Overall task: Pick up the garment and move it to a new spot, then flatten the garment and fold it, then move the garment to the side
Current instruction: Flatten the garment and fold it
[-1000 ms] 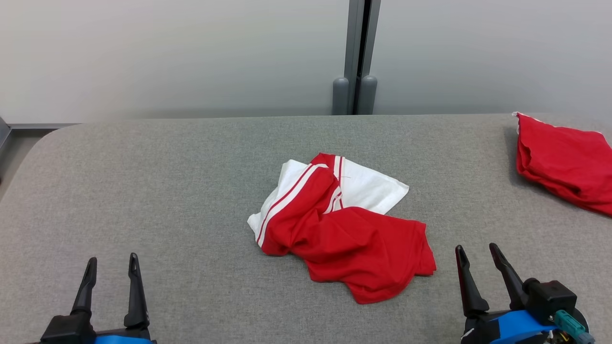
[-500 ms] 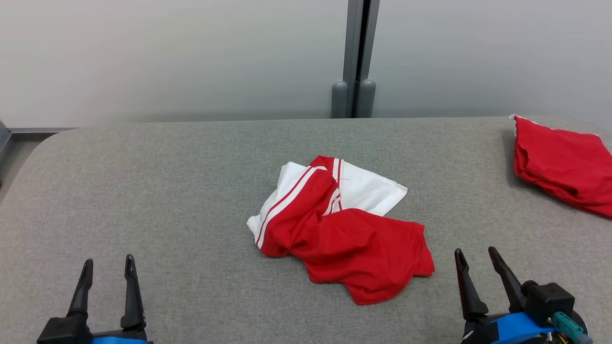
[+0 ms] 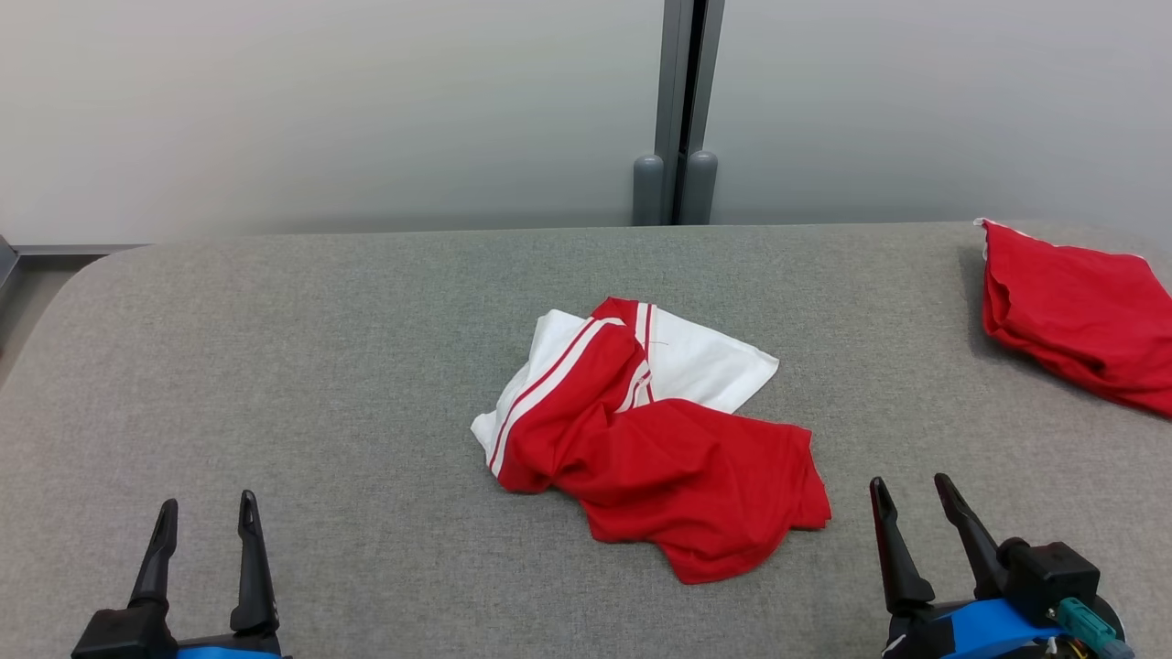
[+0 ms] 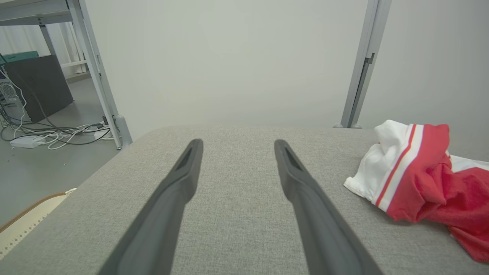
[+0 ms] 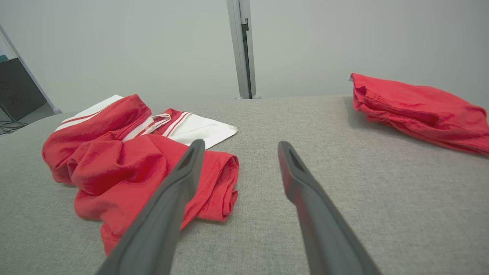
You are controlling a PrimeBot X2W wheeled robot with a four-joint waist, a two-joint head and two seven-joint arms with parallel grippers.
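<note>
Seen from the robot's head, a grey fabric-covered table (image 3: pixel 275 366) stretches toward a pale wall (image 3: pixel 320 110) with a grey upright post (image 3: pixel 678 110) behind its far edge. A crumpled red and white garment (image 3: pixel 659 448) lies in a loose heap near the middle of the table, white cloth with red stripes at its far side and plain red cloth spilling toward the near right. A second red cloth (image 3: pixel 1071 311) lies at the far right edge, well apart from it. The left gripper (image 3: pixel 207 503) hovers at the near left, its two dark fingers spread wide and empty. The right gripper (image 3: pixel 911 483) hovers at the near right, near the garment's red edge without touching it, likewise spread wide with nothing between its fingers. From the left wrist, the two fingers frame bare grey table, and the garment's white striped end sits off to the right; beyond the table's left end are a metal frame leg (image 4: pixel 95 76), a dark cabinet (image 4: pixel 38 84) and cables (image 4: pixel 57 133) on the floor. From the right wrist, the garment lies ahead and to the left, its rolled red edge showing behind the left finger, while the second red cloth rests at the far right.
</note>
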